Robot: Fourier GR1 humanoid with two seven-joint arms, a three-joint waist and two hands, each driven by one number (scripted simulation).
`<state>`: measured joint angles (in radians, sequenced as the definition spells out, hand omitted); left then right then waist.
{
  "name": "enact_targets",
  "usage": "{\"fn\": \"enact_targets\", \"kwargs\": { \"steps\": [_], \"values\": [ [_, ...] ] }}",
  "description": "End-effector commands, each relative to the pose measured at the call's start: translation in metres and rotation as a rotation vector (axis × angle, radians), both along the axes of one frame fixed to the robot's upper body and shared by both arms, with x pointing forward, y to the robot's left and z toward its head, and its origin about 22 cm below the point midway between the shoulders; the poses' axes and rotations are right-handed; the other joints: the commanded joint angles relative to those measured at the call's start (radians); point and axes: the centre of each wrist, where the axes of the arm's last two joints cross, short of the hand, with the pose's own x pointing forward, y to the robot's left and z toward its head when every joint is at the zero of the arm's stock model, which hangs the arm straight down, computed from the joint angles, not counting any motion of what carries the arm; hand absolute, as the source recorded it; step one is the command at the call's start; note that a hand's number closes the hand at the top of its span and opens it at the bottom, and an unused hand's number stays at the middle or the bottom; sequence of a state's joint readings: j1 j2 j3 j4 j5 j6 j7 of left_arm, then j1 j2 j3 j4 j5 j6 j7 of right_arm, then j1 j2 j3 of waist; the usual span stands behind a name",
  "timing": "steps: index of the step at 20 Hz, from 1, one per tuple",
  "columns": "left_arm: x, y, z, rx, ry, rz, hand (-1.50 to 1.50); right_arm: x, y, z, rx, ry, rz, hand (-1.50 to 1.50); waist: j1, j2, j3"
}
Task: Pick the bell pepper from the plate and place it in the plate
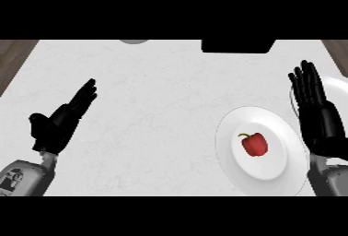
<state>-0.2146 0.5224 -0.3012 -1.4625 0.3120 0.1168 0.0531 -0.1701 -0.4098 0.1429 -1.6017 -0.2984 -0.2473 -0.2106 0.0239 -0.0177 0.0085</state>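
A red bell pepper (255, 144) is seen lying on a white plate (234, 161) at the right side of the white tabletop (156, 110). Its green stem is turned up and to the left in the head view, so the long axis is judged to run from upper left to lower right. Nothing else is held in this plate.

The right hand (319, 115) is held just right of the pepper, over the plate's right rim, with the fingers (307, 83) straight, close together and pointing away from the robot; nothing is clasped. The pepper lies left of the palm and slightly nearer the robot than the fingertips. A leftward reach with a turn of the wrist is judged to be needed.

A second white plate (338, 87) is partly seen behind the right hand at the view's right edge; its contents cannot be told.

The left hand (61, 124) is noted at the view's left, fingers straight and unladen, well apart from the pepper. The right hand is plainly the nearer. The pick is not yet begun.
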Motion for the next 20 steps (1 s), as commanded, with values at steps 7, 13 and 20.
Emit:
{"fn": "enact_targets", "kwargs": {
  "steps": [7, 13, 20],
  "values": [
    [-0.032, -0.003, -0.058, -0.126, 0.264, 0.166, 0.0, 0.022, -0.064, 0.129, -0.79, -0.249, 0.107, 1.5, -0.008, 0.017, -0.041],
    [-0.054, -0.032, -0.087, -0.194, 0.301, 0.205, 0.0, 0.041, -0.104, 0.036, -0.312, -0.34, 0.063, -1.5, -0.01, 0.023, -0.007],
    [-0.046, -0.033, -0.073, -0.213, 0.337, 0.22, 0.0, 0.038, -0.123, 0.053, -0.482, -0.297, 0.199, -1.5, -0.021, 0.018, -0.008]
  ]
}}
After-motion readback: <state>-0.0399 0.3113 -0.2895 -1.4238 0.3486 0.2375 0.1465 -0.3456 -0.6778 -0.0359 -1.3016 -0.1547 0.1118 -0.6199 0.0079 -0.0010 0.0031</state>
